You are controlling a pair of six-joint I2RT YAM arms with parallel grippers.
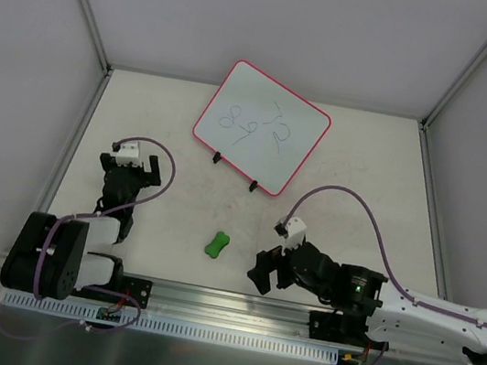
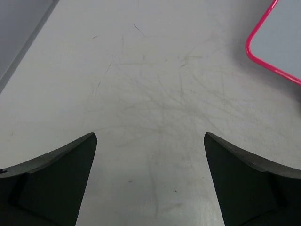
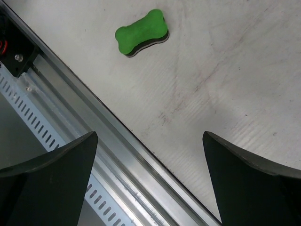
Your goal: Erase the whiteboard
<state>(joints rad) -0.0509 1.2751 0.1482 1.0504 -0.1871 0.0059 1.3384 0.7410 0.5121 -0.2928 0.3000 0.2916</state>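
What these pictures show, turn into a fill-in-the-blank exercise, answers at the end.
The bone-shaped eraser is coloured ____.
Of the left gripper and the right gripper, the eraser lies nearer the ____ one.
Both grippers stand ____, holding nothing.
The whiteboard has ____ black clip feet.
Missing words: green; right; open; two.

- The desk [image 1: 367,165] is off-white and matt, with thin grey scratches on its top.
- Behind the desk stands a plain pale grey wall [image 1: 278,21]; similar panels [image 1: 21,64] close both sides.
- Metal struts [image 1: 82,0] rise from the far corners of the desk.
- An aluminium rail [image 1: 234,303] and a white slotted strip [image 1: 201,331] run along the near edge of the desk.
- The light is soft and even.
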